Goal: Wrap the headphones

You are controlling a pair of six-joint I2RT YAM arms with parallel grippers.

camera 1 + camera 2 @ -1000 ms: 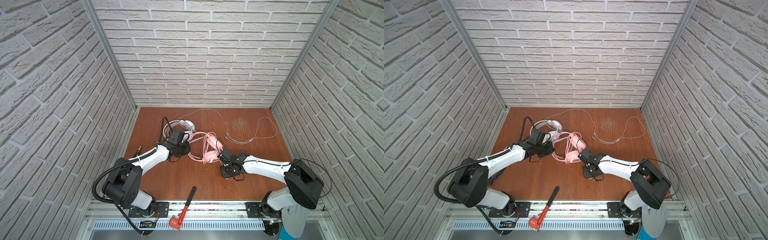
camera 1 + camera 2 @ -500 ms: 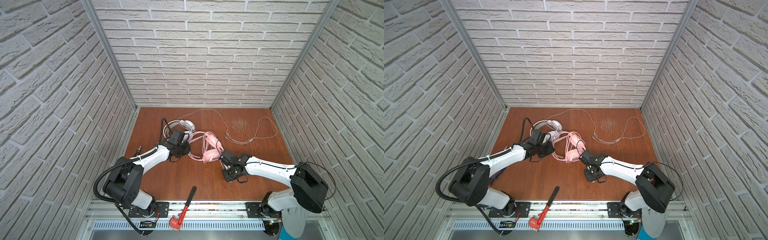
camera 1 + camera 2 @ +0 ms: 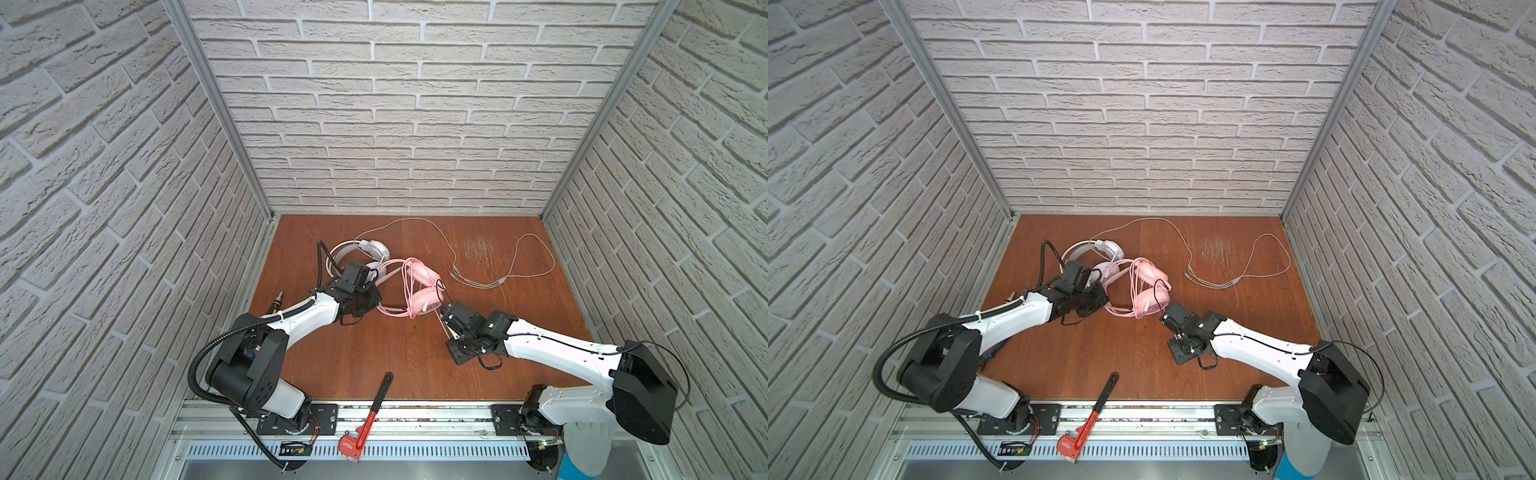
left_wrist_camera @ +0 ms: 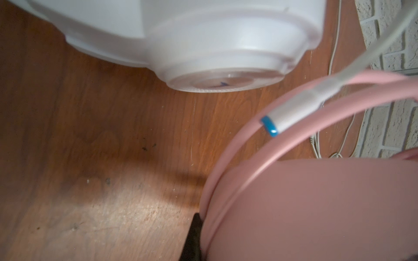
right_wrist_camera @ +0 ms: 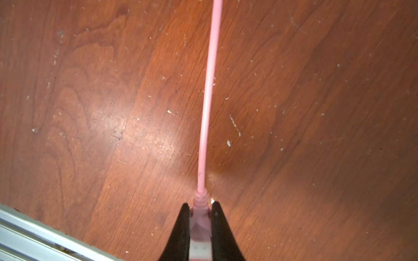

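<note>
Mid-wrap on pink headset (image 3: 424, 299), surface centre. Left end effector (image 3: 372, 301) clamped on it, 9 o'clock side. Right end effector (image 5: 198, 206) clamped on plug (image 5: 200, 220) at 5 o'clock, cable (image 5: 207, 101) taut. Next, probably: wind cable round headset. White headset (image 3: 374, 249) at 10 o'clock, unwrapped.

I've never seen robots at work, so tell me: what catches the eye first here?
A pink headset, wound in its own cable, lies in the middle with a white headset just behind it. The right tool pinches the pink plug, cable stretched taut, while the left tool grips the headset. A red wrench lies across the front rail.
</note>
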